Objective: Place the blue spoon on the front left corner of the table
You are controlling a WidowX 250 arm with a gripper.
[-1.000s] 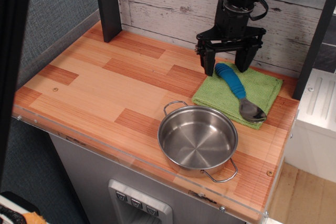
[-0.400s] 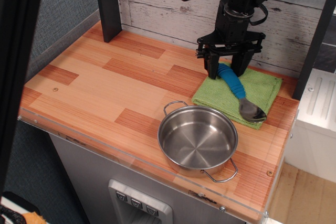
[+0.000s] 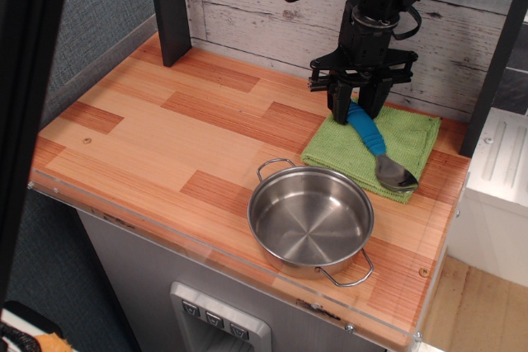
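The blue spoon (image 3: 371,138) lies on a folded green cloth (image 3: 412,142) at the back right of the table (image 3: 165,138), its silver bowl (image 3: 396,173) pointing toward the front right. My gripper (image 3: 355,110) stands straight over the far end of the blue handle, its black fingers closed in against the handle's sides. The spoon still rests on the cloth. The front left corner (image 3: 54,162) of the table, with a reddish-brown block and a small screw hole, lies far to the left of the gripper.
A steel pot (image 3: 309,220) with two handles stands near the front edge, just in front of the cloth. A black post (image 3: 169,6) rises at the back left. A clear acrylic rim (image 3: 206,245) runs along the table's front edge.
The gripper's fingers have closed from wide apart to tight on the far end of the spoon's handle. The spoon has barely moved.
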